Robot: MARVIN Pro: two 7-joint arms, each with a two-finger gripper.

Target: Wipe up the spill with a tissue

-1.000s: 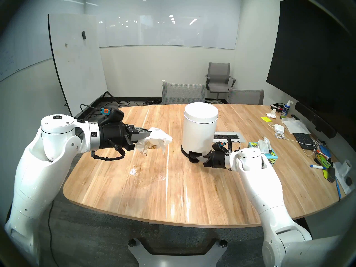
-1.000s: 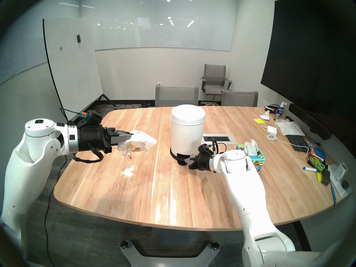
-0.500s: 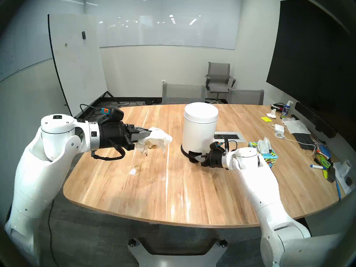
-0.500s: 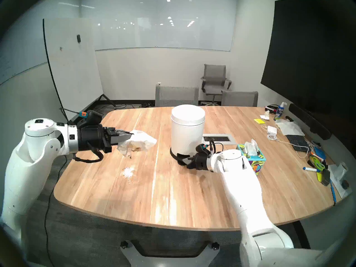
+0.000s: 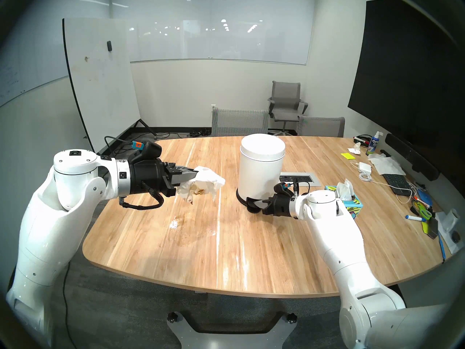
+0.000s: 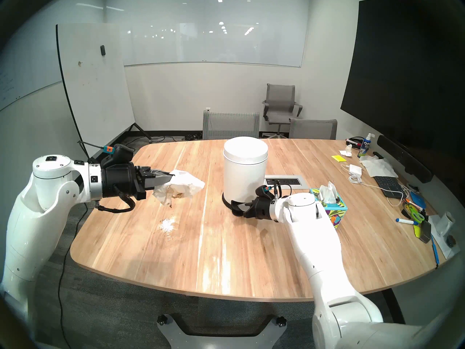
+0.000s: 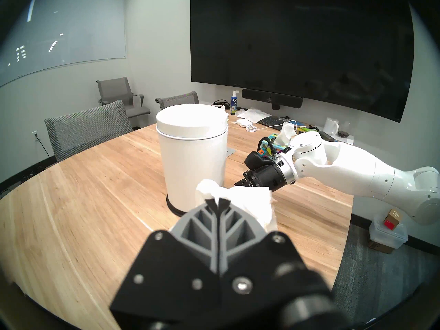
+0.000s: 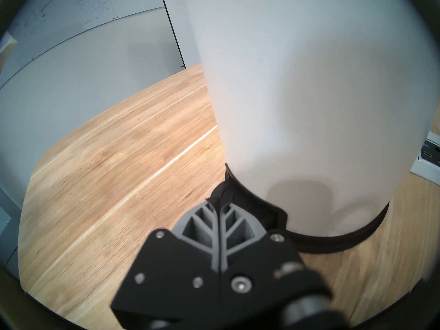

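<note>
Tissue [image 5: 205,184] crumpled, brown-stained on its underside, pinched between pressed-together fingers of left gripper [image 5: 194,176] and hanging above wooden table [image 5: 251,252], clear of the surface; long axis roughly level, trailing from the fingertips toward white pedal bin [image 5: 261,171]

Spill [image 5: 186,221] on the tabletop below and slightly nearer than the tissue: faint wet smear with whitish flecks at its left end, well apart from the table's near edge

Right gripper [image 5: 259,204] pressed shut, empty, fingertips at black pedal [image 5: 251,206] at the bin's base; contact with the pedal not clear

Seen from the head only: spill and stain. Seen from left wrist only: tissue bunched over the fingertips [image 7: 223,203], bin straight ahead, right arm coming in from the side, screen on the wall. Seen from right wrist only: pedal [image 8: 228,191] just past the closed tips, bin wall filling the view

Open bare wood between tissue and bin, and across the whole near half of the table; tissue box [image 5: 346,198] just behind the right wrist, desk clutter crowding the far right edge
</note>
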